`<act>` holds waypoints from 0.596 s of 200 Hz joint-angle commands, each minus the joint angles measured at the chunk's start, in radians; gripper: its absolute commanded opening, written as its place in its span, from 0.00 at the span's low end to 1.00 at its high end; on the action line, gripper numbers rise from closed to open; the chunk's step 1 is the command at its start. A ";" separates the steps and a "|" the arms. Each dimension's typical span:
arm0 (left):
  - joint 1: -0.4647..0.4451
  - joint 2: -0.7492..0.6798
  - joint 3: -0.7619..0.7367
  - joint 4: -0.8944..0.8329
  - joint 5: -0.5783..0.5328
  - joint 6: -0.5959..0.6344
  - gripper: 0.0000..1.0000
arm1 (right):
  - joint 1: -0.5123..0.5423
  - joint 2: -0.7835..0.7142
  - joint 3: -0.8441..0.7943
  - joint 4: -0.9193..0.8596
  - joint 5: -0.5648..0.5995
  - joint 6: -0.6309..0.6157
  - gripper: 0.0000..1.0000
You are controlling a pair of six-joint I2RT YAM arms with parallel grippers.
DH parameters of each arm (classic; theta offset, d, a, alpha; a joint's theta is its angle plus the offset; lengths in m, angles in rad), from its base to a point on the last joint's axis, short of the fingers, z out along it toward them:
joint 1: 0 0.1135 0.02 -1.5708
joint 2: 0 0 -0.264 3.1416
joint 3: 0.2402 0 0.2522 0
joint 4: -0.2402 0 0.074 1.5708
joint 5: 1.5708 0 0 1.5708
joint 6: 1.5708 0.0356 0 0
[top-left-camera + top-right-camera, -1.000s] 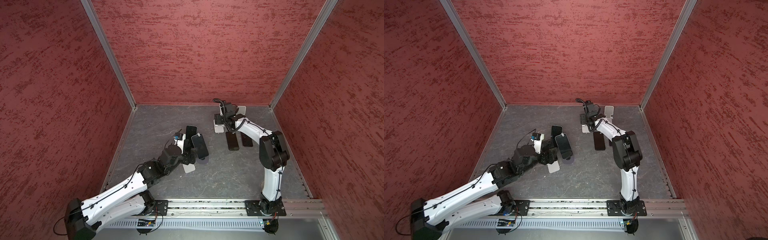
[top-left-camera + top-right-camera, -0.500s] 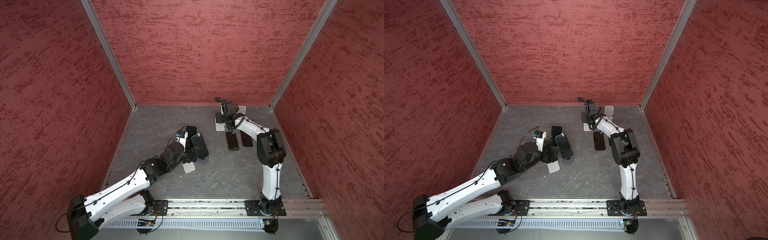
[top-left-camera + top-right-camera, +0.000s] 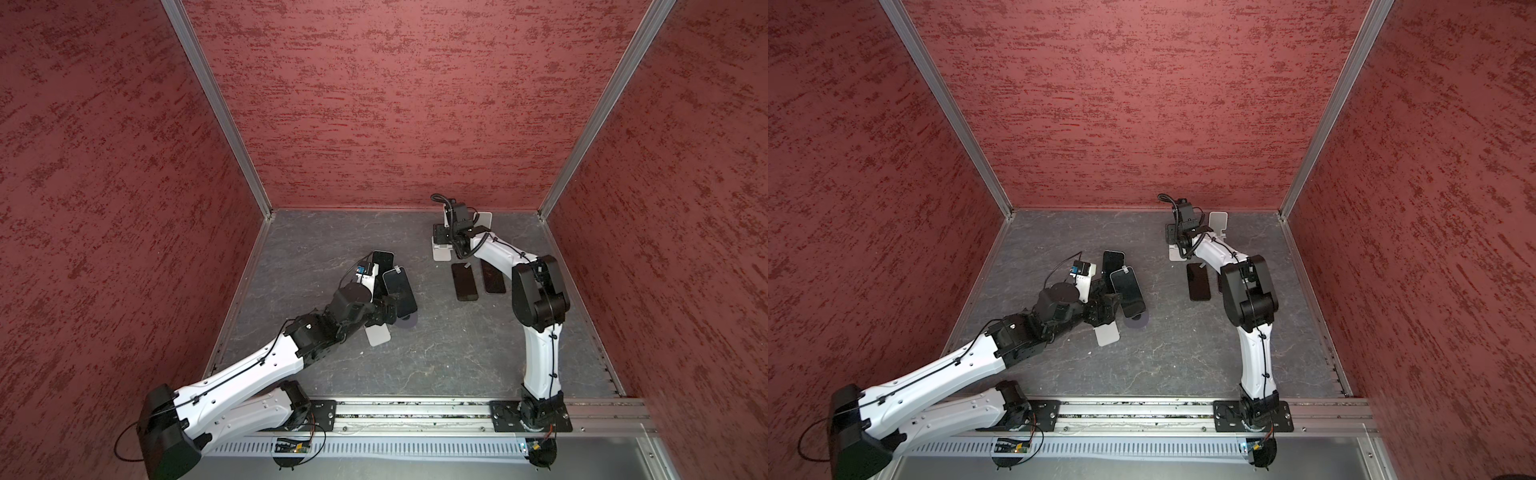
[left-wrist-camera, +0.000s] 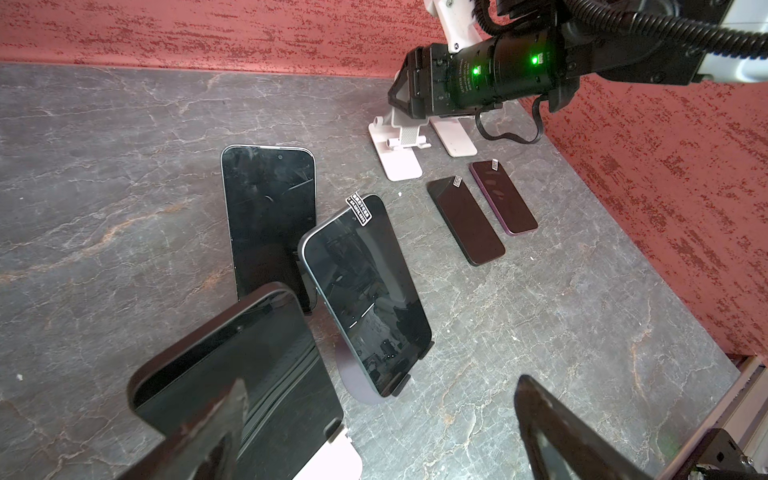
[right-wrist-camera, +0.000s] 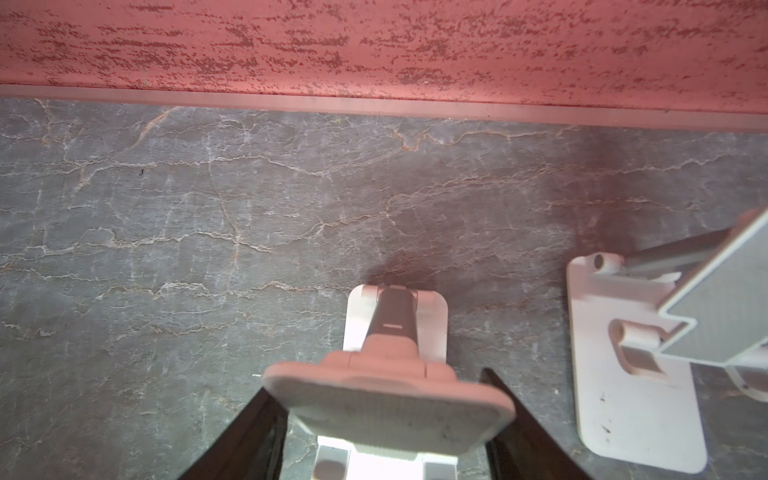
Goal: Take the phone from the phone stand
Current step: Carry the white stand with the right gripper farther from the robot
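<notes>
Left gripper (image 4: 380,382) is spread wide, nothing in it, well above the table (image 4: 124,166). One finger crosses the screen of the near phone (image 4: 232,365), the other stands well off to the side, so the phone isn't centred between the jaws yet. That phone leans back on the white stand (image 4: 332,461), bottom edge caught by the stand's lip, and looks like the target since it's closest to the open jaws. A second phone (image 4: 365,291) sits propped the same way on a purple round stand (image 4: 353,382) just beside it. A third phone (image 4: 266,212) is propped up behind both. Far side: a dark phone (image 4: 465,220) and a purple-edged phone (image 4: 503,195) lie flat side by side, probably already taken off. They're near two bare stands. Right gripper (image 5: 376,384) has its jaws set narrow on either side of the plate of the empty stand (image 5: 390,399) – can't tell if it is squeezing it or just flanking it. It may be steadying or clearing it. The other empty stand (image 5: 623,395) is beside it, untouched. Next the left side likely needs to shift sideways to straddle the phone's edges, then lift up and out of the lip – a drag could tip the light stand.
</notes>
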 commanded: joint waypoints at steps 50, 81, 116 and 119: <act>0.008 0.001 0.030 0.014 0.017 0.006 0.99 | -0.007 0.035 0.038 0.010 -0.022 0.008 0.74; 0.007 -0.007 0.024 0.012 0.017 0.000 0.99 | -0.009 0.034 0.043 0.007 -0.024 0.010 0.77; 0.007 -0.019 0.020 0.010 0.014 -0.002 0.99 | -0.008 0.025 0.048 0.002 -0.024 0.005 0.80; 0.007 -0.020 0.020 0.009 0.013 -0.003 0.99 | -0.009 0.024 0.049 0.000 -0.024 0.004 0.80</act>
